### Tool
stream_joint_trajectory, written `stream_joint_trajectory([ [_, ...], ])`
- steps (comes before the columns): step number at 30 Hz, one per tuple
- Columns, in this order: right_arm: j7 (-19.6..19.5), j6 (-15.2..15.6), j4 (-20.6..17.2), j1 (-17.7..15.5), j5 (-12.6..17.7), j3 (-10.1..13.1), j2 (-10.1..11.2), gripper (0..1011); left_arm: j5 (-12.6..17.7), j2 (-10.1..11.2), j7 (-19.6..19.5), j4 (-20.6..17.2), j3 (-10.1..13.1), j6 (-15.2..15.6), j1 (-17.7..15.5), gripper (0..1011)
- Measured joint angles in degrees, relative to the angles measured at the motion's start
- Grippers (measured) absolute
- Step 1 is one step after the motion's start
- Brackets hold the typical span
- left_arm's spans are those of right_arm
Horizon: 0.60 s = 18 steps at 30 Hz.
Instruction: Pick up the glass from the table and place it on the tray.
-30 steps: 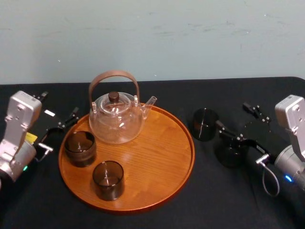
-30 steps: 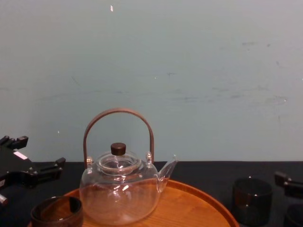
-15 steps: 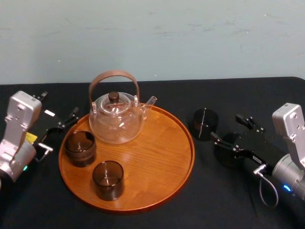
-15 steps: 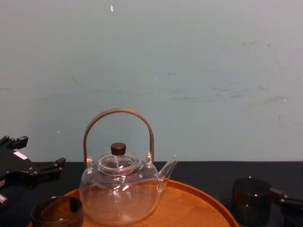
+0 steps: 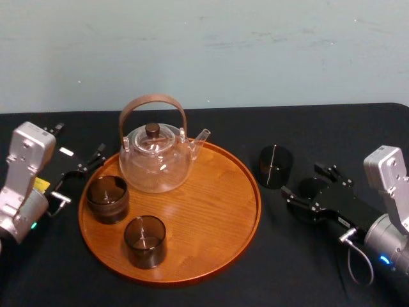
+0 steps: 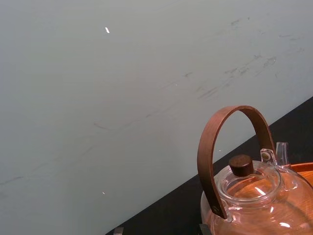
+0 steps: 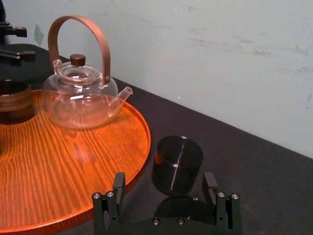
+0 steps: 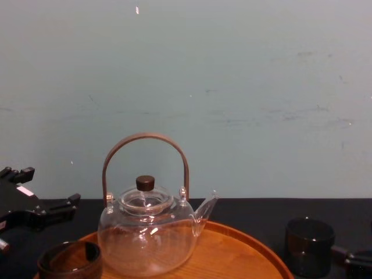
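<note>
Two dark glasses stand on the black desk point(image 5: 211, 121) to the right of the tray point(image 5: 211, 217) – the far glass point(image 5: 275, 166) just off the rim, the near glass point(image 5: 312, 190) a little closer to the robot. The right gripper point(image 5: 307, 181) lies low over the desk with its jaws wide. In the right wrist view the near glass sits between them, apart from both, and the far glass stands just past the fingertips. The left gripper point(image 5: 78, 142) is parked at the tray's left edge, jaws also spread and holding nothing.

The tray already carries a teapot point(image 5: 156, 157) and two more glasses point(image 5: 107, 197) on its left half; its right half is bare.

This looks like the reach before the grasp. Next, the jaws must close squarely on one glass without knocking the other, then lift it over the rim – and set it down on the bare wood.
</note>
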Motion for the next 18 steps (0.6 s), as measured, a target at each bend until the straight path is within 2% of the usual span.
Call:
stream_joint_trajectory([
  [9, 0.9, 0.4, 0.4, -1.1, -0.7, 0.8, -0.6, 1002, 0.0, 0.0, 0.0, 0.0, 0.0, 0.0, 0.0, 1001],
  [18, 1.3, 0.5, 0.4, -2.6, -1.3, 2.6, -1.1, 1002, 0.0, 0.0, 0.0, 0.0, 0.0, 0.0, 0.0, 1001],
])
